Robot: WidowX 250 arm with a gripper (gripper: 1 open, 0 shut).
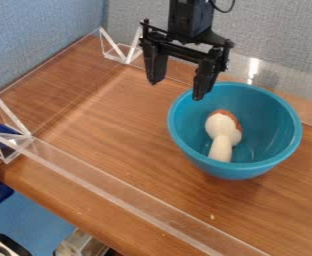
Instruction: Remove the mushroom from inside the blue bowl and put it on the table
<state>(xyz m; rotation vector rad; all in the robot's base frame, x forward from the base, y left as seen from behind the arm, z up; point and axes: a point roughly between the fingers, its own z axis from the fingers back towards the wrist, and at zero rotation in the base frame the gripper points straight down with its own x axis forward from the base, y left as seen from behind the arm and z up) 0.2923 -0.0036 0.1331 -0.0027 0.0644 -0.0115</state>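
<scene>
The mushroom [222,134] lies on its side inside the bowl [272,150], near the middle of the bottom, with its orange-brown cap toward the far rim and its thick cream stem pointing toward the near rim. The bowl is teal-blue, glossy and deep, and it stands upright on the right part of the table [105,120]. I can read no brand, label or writing on the mushroom, the bowl or the arm. The gripper [180,76] is black and hangs above the far left rim of the bowl, pointing down. Its two fingers [156,68] stand wide apart and hold nothing; one finger reaches down to about the rim of the bowl, and the other finger is over the bare wood beside it. It does not touch the mushroom. The table is brown wood-grain with a shiny surface that shows pale reflections. Low clear walls [79,165] run along its near edge and left side, held by small clear corner brackets. Behind the table there is a blue-grey fabric screen [65,25].
</scene>
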